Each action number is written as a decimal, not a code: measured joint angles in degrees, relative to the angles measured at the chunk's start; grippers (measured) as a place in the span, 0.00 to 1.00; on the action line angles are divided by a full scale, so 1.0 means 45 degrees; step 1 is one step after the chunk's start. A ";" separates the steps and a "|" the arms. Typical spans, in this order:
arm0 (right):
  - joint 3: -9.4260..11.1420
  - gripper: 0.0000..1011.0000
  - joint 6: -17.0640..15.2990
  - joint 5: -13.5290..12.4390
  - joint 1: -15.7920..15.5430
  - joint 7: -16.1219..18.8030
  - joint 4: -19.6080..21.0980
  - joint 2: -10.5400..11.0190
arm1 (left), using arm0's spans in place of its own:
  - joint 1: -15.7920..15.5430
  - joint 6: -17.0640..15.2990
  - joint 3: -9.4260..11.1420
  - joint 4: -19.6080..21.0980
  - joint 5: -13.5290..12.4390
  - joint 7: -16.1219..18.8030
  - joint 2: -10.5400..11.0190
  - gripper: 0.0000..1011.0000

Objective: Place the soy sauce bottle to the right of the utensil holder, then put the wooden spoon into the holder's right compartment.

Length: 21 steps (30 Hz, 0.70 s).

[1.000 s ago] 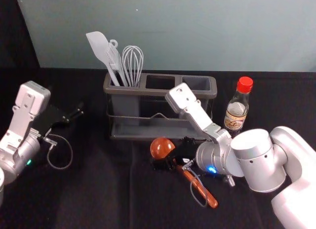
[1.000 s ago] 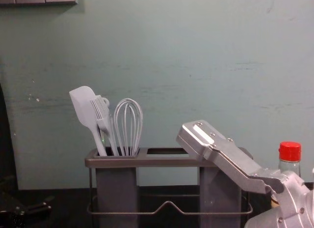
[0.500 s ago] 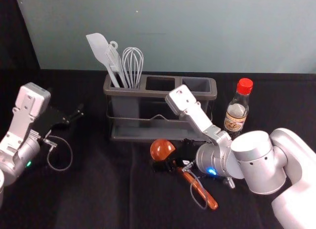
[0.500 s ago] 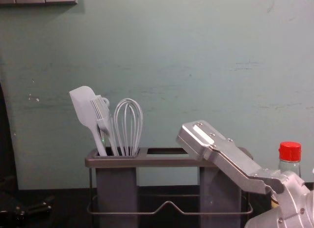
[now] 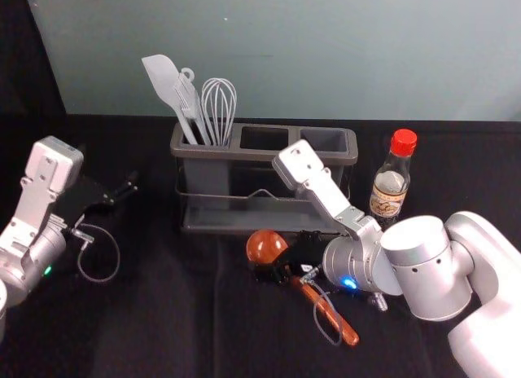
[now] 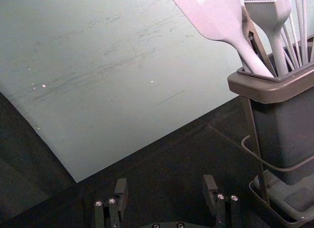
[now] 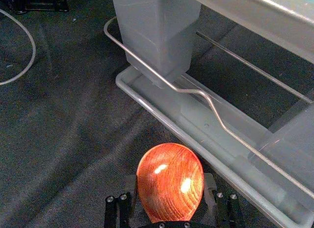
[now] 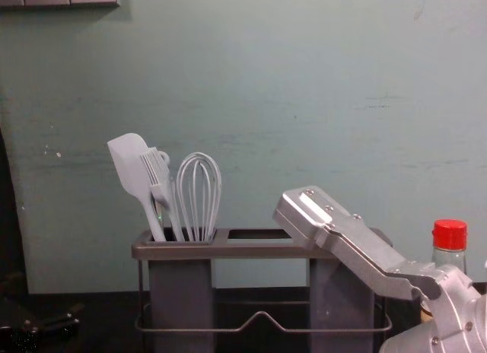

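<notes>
Black and two-fingered, the right claw (image 7: 170, 181) is down just in front of the utensil holder, its tips standing apart on either side of the glossy reddish-brown wooden spoon (image 5: 265, 246). Whether either finger touches the wood, I cannot tell, nor whether to call it a grip. The spoon lies between the fingers, so the coming move looks like a closing or a lifting one rather than a reach, and the right arm is plainly the nearer.

The spoon lies on the black cloth-covered counter (image 5: 155, 321) in front of the holder. Its long axis runs at a slant: the round bowl points towards the holder and to the left, while the slim handle trails away from the holder, towards the robot and to the right. Lifted as it lies, it probably needs turning upright before going in.

Beyond is the grey plastic utensil holder (image 5: 244, 154), with its right compartment (image 5: 324, 139) unfilled and a pale grey whisk (image 5: 218, 109) in the left one. The red-capped glass soy sauce bottle (image 5: 391, 182) stands upright just right of the holder, so that part seems done. The black left claw (image 6: 166, 183) idles left of the holder, fingers spread with nothing between them.
</notes>
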<state>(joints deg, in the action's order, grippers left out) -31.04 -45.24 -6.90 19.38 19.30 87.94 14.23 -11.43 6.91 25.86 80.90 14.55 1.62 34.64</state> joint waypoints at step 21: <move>0.0848 0.82 0.2109 -0.0545 -0.0783 0.1086 0.1339 0.0655 | 0.0000 0.0000 0.0000 0.0001 0.0000 0.0000 0.0000 0.99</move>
<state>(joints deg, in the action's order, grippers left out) -27.23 -35.74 -9.35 15.86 24.18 93.97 17.18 -11.43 6.91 25.86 80.90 14.55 1.62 34.65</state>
